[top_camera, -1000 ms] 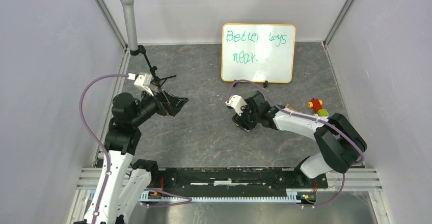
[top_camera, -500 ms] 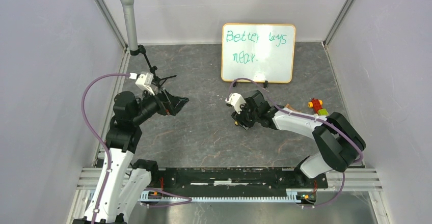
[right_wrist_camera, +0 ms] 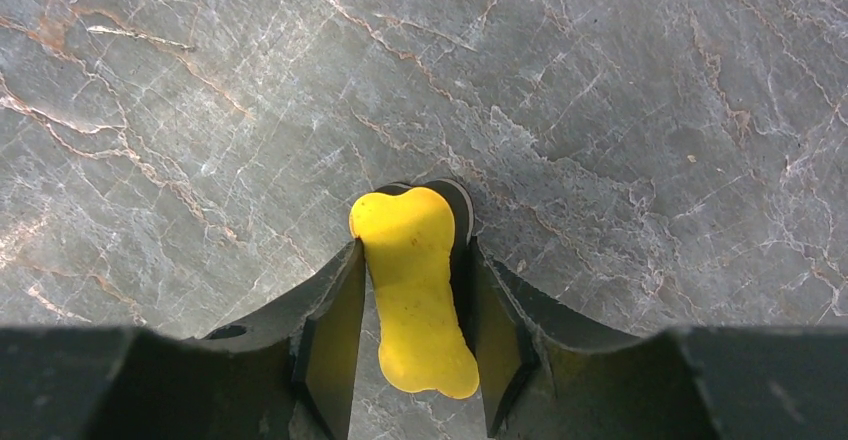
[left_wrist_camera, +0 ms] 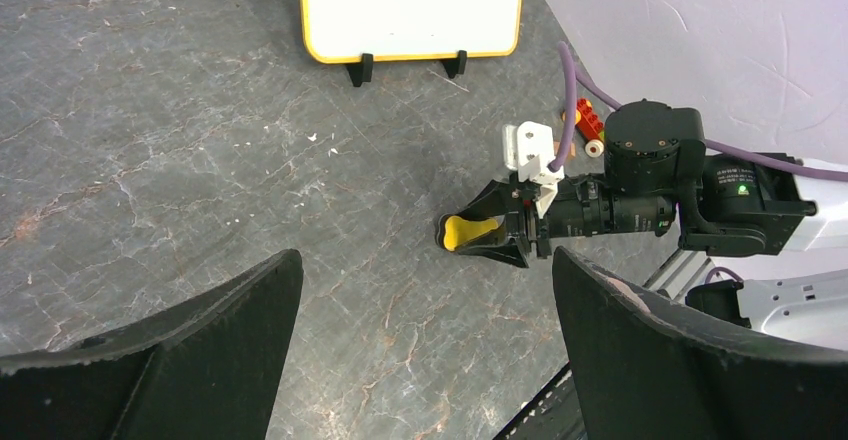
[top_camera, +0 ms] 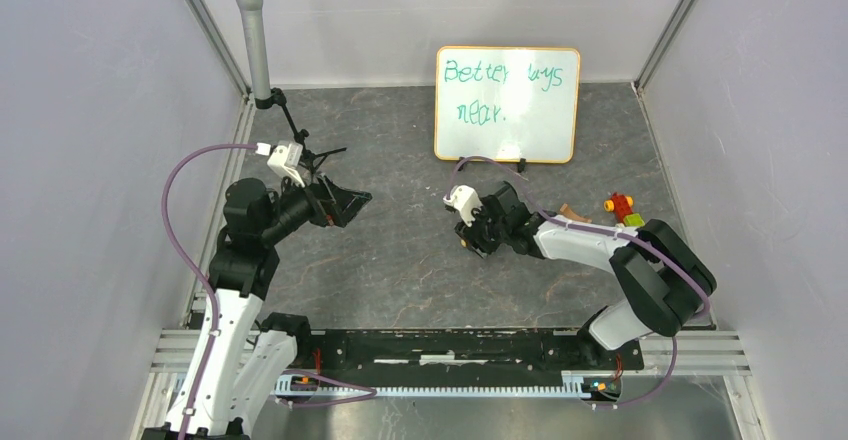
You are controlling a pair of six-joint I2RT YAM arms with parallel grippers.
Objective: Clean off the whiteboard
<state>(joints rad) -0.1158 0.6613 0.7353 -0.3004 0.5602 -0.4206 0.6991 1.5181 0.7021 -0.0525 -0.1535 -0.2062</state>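
Currently the right fingers (right_wrist_camera: 328,345) pinch a yellow eraser (right_wrist_camera: 415,280) near the worktop (right_wrist_camera: 620,80); the left fingers (left_wrist_camera: 180,350) are spread apart.

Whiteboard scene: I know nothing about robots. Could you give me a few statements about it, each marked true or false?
1. The whiteboard bears teal handwriting. True.
2. The right gripper is empty. False: it is shut on a yellow eraser.
3. The left gripper is open and holds nothing. True.
4. The eraser is pressed against the whiteboard. False: it is held well short of the board.
5. The whiteboard lies flat. False: it stands on its black feet.
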